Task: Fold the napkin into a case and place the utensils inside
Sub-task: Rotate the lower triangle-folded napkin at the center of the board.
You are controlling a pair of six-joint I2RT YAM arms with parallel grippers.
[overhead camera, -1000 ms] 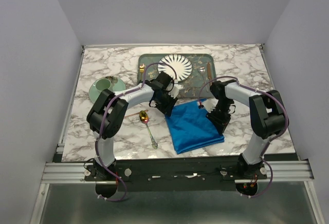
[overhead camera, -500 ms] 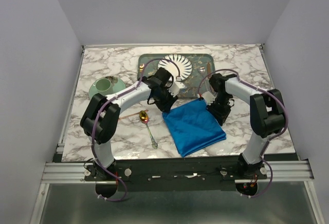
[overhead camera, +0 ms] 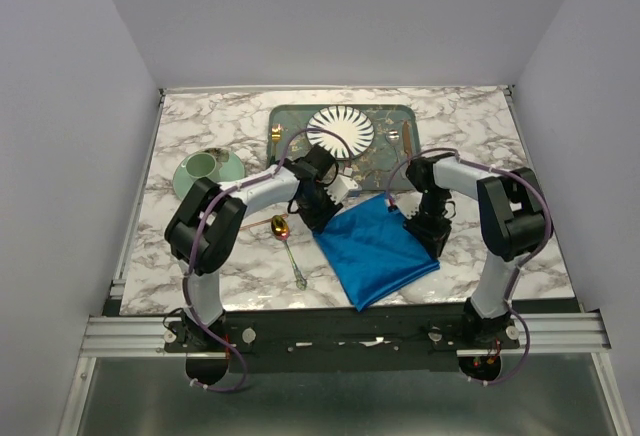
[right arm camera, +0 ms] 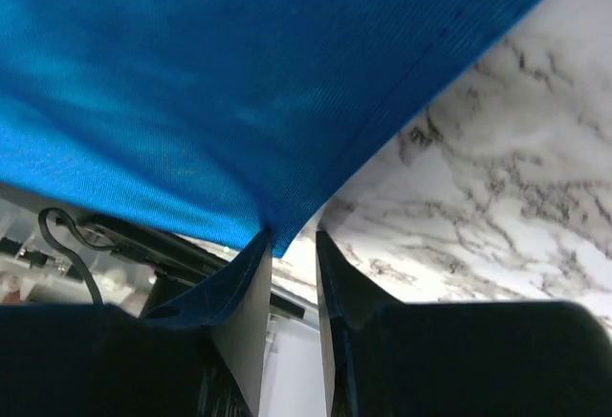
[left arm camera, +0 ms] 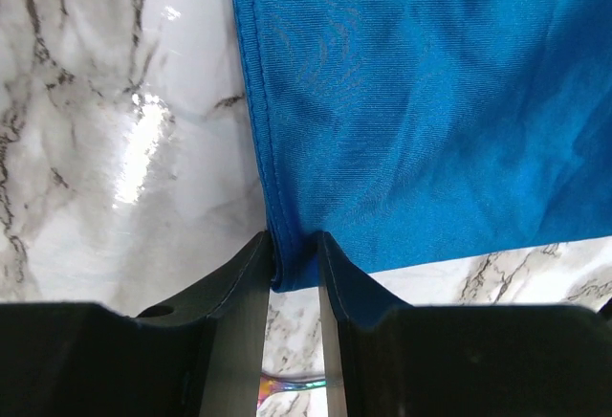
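While the napkin [overhead camera: 375, 248] lies spread on the marble table [overhead camera: 480, 121] between my arms, I see my left gripper [left arm camera: 295, 272] part open at its left corner and my right gripper [right arm camera: 292, 243] part open at its right corner.

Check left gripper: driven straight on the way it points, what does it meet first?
The napkin. The left gripper is part open at its corner, and blue cloth fills the line ahead. The marble table lies beneath; whether the gripper would reach it through the cloth is unclear, since depth is hard to judge.
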